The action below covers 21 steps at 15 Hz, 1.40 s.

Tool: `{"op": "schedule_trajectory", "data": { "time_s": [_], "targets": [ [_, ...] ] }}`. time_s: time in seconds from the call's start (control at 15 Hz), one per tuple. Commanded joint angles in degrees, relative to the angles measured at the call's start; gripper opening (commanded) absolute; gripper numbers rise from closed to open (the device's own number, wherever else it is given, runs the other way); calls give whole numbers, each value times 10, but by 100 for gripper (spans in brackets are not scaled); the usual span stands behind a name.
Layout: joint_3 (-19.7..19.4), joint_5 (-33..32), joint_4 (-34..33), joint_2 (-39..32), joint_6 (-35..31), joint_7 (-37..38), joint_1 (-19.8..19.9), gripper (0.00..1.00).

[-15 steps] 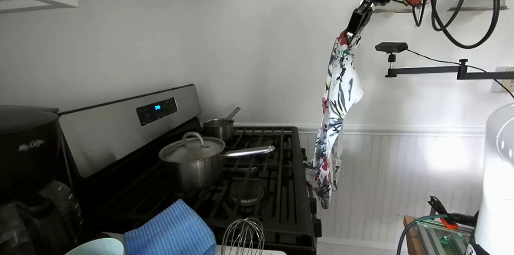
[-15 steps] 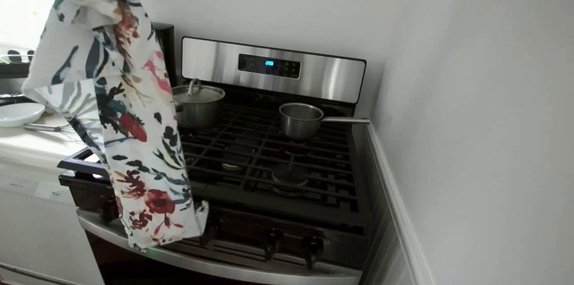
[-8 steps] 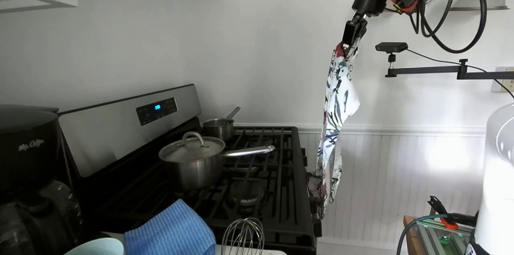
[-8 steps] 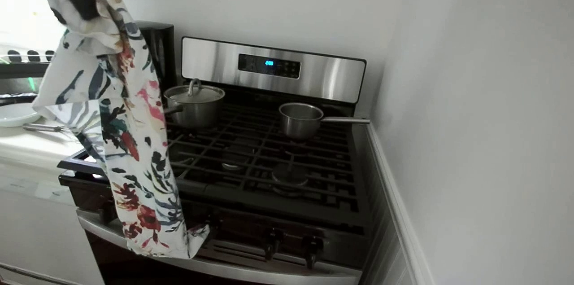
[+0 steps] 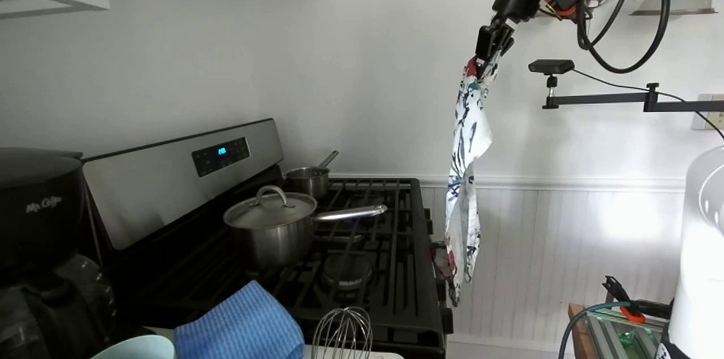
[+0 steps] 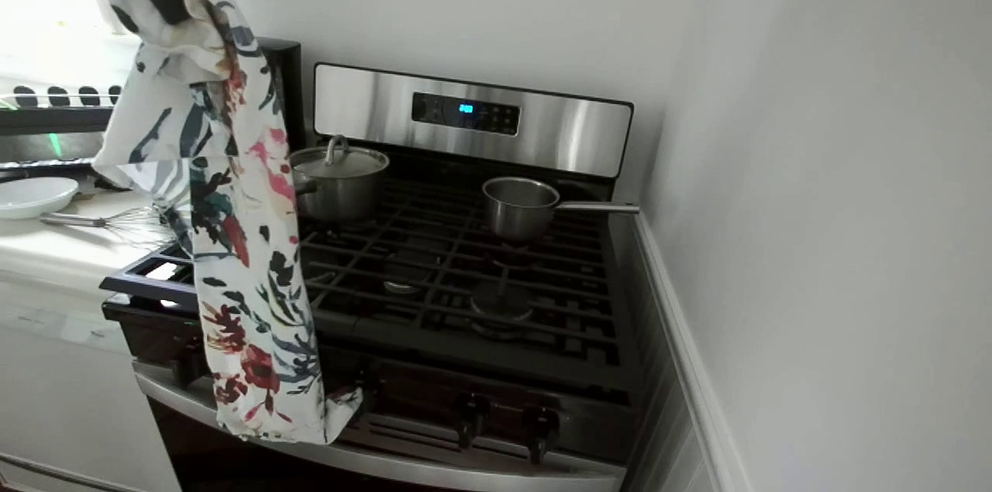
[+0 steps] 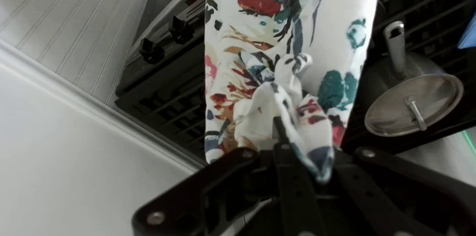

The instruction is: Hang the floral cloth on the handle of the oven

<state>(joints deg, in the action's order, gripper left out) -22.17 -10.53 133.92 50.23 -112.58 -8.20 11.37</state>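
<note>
The floral cloth [image 5: 470, 133] hangs as a long strip from my gripper [image 5: 484, 65], which is shut on its bunched upper end. In an exterior view the cloth [image 6: 256, 267] hangs in front of the oven's left front, and its lower end overlaps the handle [image 6: 387, 465]. A lower corner is turned up beside the knobs. Whether the cloth touches the handle I cannot tell. The oven's back panel [image 6: 372, 101] shows in both exterior views. In the wrist view the cloth [image 7: 256, 24] is pinched between the fingers [image 7: 293, 176], with a fold sticking up between them.
A lidded pot [image 5: 274, 229] and a small saucepan [image 6: 521, 209] stand on the grates. A blue ribbed cloth [image 5: 243, 325] and a whisk [image 5: 342, 333] lie on the counter beside the stove. A wall [image 6: 814, 244] stands close along the other side.
My gripper has come down overall and moved toward the stove, carrying the cloth. In an exterior view the cloth's upper part has shifted right and its lower end hangs a little lower.
</note>
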Motion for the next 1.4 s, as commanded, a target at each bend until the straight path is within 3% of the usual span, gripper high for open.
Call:
{"op": "schedule_trajectory", "data": {
  "time_s": [0.0, 0.33, 0.8, 1.33],
  "targets": [
    [9, 11, 31, -15, -59, 21, 19, 1],
    [2, 50, 60, -37, -103, 55, 27, 1],
    [6, 145, 69, 8, -126, 98, 45, 1],
    [14, 207, 106, 59, -219, 125, 64, 1]
  ]
}}
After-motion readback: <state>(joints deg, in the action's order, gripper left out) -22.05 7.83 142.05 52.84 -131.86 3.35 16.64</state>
